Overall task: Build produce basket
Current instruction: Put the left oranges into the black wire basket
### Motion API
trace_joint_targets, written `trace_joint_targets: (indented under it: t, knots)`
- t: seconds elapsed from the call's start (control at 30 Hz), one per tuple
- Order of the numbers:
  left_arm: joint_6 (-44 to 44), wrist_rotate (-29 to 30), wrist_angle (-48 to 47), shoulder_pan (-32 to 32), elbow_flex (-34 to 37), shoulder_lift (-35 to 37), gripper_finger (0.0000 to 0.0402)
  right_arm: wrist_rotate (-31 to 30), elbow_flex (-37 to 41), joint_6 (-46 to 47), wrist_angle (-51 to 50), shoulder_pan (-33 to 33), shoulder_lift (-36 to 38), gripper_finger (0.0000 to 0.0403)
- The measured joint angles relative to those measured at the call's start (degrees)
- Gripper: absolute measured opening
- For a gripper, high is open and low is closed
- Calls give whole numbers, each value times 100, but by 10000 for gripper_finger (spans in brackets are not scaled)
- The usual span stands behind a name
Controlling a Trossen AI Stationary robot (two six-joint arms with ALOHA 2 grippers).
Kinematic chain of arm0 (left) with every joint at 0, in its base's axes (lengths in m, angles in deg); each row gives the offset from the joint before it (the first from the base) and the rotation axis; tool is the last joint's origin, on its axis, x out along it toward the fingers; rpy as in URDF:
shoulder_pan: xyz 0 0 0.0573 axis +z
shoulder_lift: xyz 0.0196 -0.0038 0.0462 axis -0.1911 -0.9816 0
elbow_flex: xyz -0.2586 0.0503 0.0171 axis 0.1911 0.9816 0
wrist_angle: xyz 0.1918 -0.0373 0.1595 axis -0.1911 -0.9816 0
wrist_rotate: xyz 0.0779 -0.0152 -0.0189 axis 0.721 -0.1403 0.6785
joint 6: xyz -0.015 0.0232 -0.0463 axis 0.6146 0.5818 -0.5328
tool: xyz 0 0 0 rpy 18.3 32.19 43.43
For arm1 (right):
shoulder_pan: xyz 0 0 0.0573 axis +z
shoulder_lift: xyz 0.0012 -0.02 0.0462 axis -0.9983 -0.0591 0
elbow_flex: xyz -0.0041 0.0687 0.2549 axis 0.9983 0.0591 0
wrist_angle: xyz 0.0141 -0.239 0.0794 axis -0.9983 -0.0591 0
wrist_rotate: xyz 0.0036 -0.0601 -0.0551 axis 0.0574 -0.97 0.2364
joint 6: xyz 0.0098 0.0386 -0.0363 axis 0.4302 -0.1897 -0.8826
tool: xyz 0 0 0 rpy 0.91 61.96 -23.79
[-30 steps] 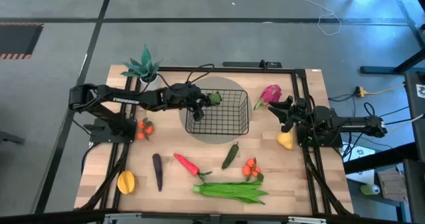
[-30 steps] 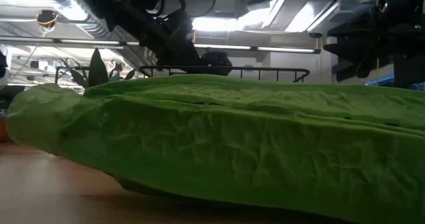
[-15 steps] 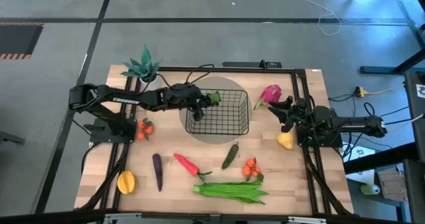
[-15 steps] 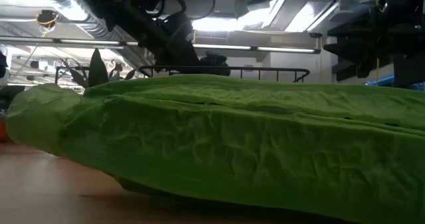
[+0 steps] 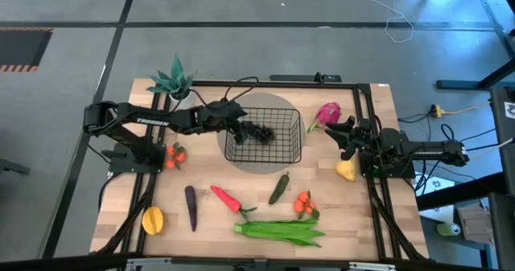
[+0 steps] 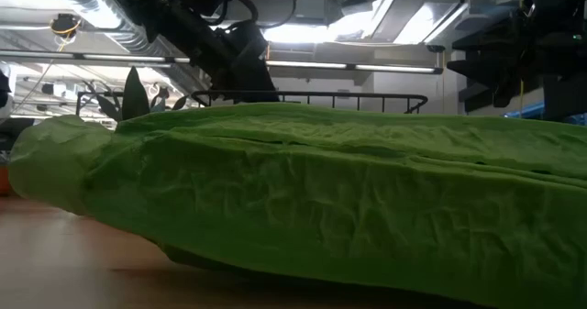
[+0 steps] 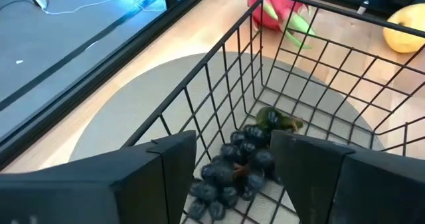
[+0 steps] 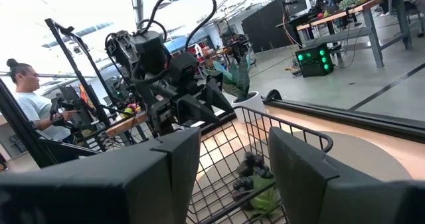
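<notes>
Left wrist view looks down between the left claw's point(image 7: 229, 167) parted fingers at a bunch of dark grapes point(image 7: 232, 164) lying on the wire floor of the black basket point(image 7: 219, 84), directly below the claw and free of it; the open jaws and the resting fruit suggest a drop made from above the near wall so the bunch falls inside rather than on the rim. High view adds what that close look lacks: the left claw point(image 5: 241, 127) sits over the basket's point(image 5: 294, 154) edge, while the right claw point(image 5: 344, 136) waits well to the side, fingers apart and empty, with the pink dragon fruit point(image 5: 327, 112) just beyond it and a yellow lemon point(image 5: 345, 170) beside it. Most produce is outside the basket on the worktop point(image 5: 209, 227). Low view is nearly filled by the long green leafy bundle point(image 6: 303, 199), hiding the basket's contents.
</notes>
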Motion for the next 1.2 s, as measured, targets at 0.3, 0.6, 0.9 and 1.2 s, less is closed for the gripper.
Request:
trace_joint_targets:
  t: [0.3,0.6,0.9,1.2]
  knots:
    - [-1,0,-7,0,0,0,183,1,1,-4,-2,0,1,171]
    - [-128,-196,-359,-61,-7,533,181,139,1,0,-2,0,-2,171]
    - [-687,-197,-2383,-388,-7,2020,181,302,-1,-6,-4,0,-2,171]
    - [-2645,-201,-5518,-973,-2,2857,181,302,1,-15,-2,0,-1,171]
